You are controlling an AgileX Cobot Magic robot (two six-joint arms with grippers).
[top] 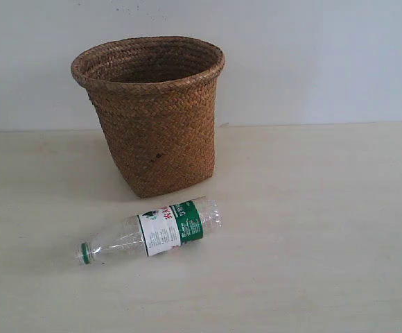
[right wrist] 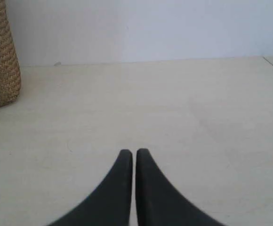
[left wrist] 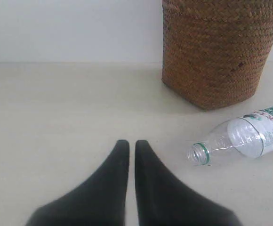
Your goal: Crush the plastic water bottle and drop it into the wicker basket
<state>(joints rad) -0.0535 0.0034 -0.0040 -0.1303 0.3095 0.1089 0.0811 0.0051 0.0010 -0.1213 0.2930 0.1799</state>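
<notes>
Clear plastic bottle (top: 161,232) lies on its side on the pale table (top: 312,229), just in front of the upright wicker basket (top: 156,132). Left gripper (left wrist: 132,142) and right gripper (right wrist: 134,152) sit apart from it, jaws pressed together, empty.

Brown woven wicker basket (top: 152,118); clear, green-capped plastic water bottle (top: 152,232).
</notes>
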